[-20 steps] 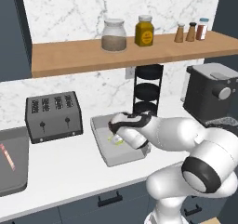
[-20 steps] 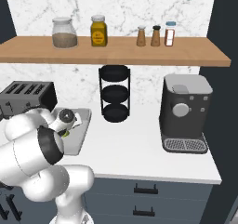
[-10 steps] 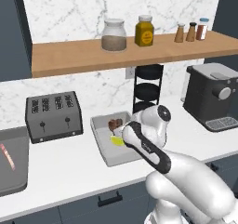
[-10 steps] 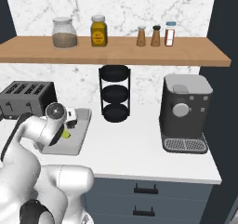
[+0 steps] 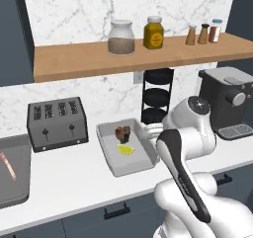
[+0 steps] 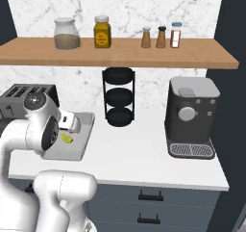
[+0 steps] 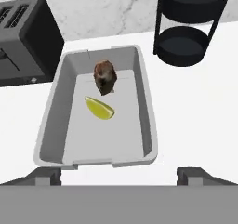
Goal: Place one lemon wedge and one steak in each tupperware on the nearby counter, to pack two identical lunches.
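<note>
A grey tupperware [image 7: 50,121] sits on the white counter [image 7: 195,116], seen straight ahead in the hand view. Inside it lie a brown steak [image 7: 105,76] toward the far end and a yellow lemon wedge [image 7: 99,108] just in front of it. My gripper [image 7: 120,175] hovers over the near rim, open, nothing between its fingertips [image 7: 46,175]. From the left base view the tupperware [image 5: 109,159] holds the steak [image 5: 122,132] and wedge [image 5: 125,150], with my hand at its right side. A second dark tray [image 5: 12,195] at the left edge holds a thin pink-red piece [image 5: 7,165].
A dark toaster [image 5: 56,123] stands left of the tupperware. A black three-tier rack [image 5: 157,96] stands behind it to the right, and a coffee machine [image 5: 228,101] further right. A wooden shelf [image 5: 74,59] with jars and shakers hangs above.
The jaws have spread wide and the hand has drawn back from over the tupperware toward its right side. The steak now lies uncovered in the tray beside the wedge.
</note>
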